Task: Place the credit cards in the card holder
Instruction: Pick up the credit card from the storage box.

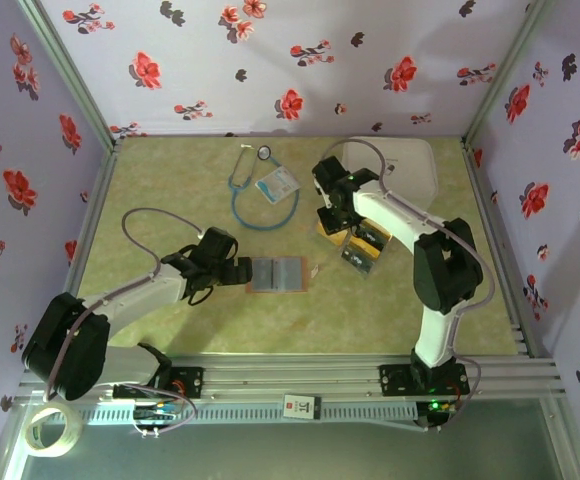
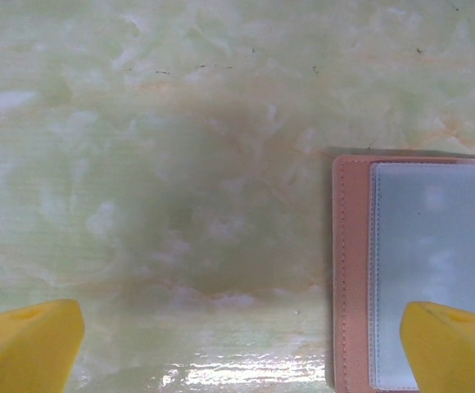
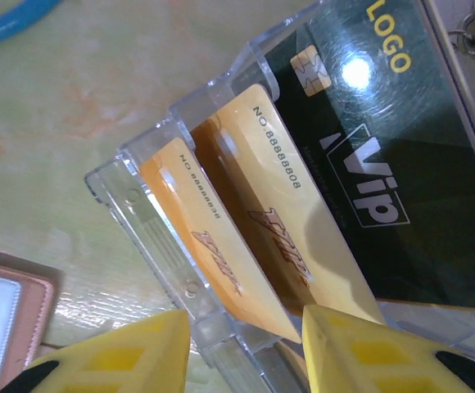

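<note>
left gripper [image 1: 238,270]: spread wide, nothing held between the yellow fingertips [image 2: 24,344]; it's parked at left of centre in the overhead view, right at the left edge of the card holder

card holder [image 1: 275,272]: laid open flat on the table [image 1: 170,190], about mid-frame in the overhead view; the tan border and a greyish clear pocket are seen at the right edge of the left wrist view, and the pocket looks empty

right gripper [image 3: 246,352]: jaws set fairly narrow, placed either side of the lower end of a gold card and the rack wall; whether anything is actually pinched can't be told

credit cards [image 3: 246,213]: two yellow-gold ones are stood on edge in the slots of a clear plastic rack [image 3: 139,205], mid-frame in the right wrist view, "NO-8888808" printed on the bigger one

black VIP card [image 3: 377,164]: found just right of the gold pair, with a chip and "LOGO" printed in yellow

stethoscope [image 1: 260,190]: blue tubing is looped at upper centre of the overhead view

badge card [image 1: 278,185]: light-blue and white, laid inside that loop

white case [image 1: 415,165]: at upper right, behind the right arm

tape roll [image 1: 50,430]: bottom-left corner, off the table
</note>
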